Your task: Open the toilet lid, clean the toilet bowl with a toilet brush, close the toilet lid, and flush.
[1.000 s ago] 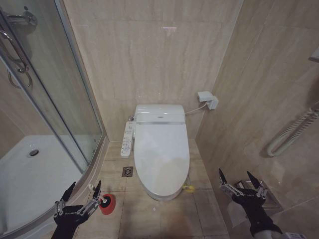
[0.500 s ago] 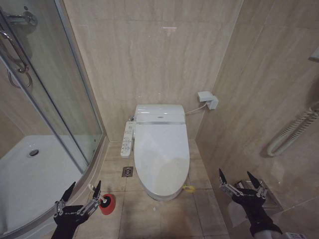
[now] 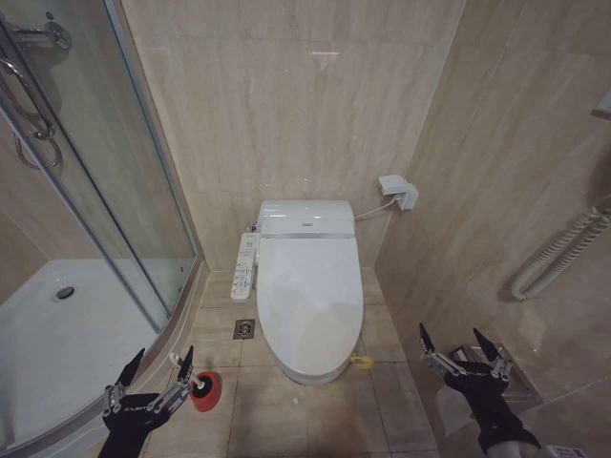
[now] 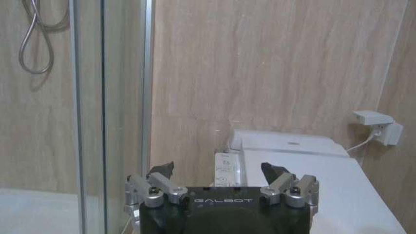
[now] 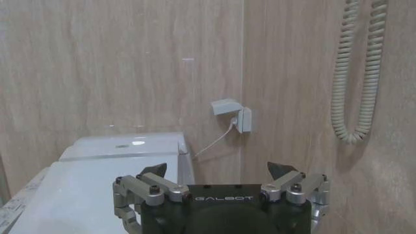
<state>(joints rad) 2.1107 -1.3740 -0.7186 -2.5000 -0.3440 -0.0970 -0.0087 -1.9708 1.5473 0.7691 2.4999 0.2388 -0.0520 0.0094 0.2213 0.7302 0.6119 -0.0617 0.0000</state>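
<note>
The white toilet lid (image 3: 307, 296) lies shut over the bowl, so the toilet bowl is hidden; a small yellow-green strap loop (image 3: 362, 362) hangs at its front right edge. The lid (image 4: 325, 190) also appears in the left wrist view, and again as the lid (image 5: 78, 195) in the right wrist view. The toilet brush (image 3: 181, 365) stands in its red holder cup (image 3: 205, 390) on the floor left of the toilet. My left gripper (image 3: 159, 364) is open and empty, just beside the brush. My right gripper (image 3: 456, 341) is open and empty, low at the right of the toilet.
A long white button panel (image 3: 244, 266) runs along the toilet's left side. A curved glass shower enclosure (image 3: 105, 210) closes off the left. A wall socket box (image 3: 396, 190) and a coiled hose (image 3: 558, 250) hang on the right wall. A floor drain (image 3: 244, 329) sits by the toilet.
</note>
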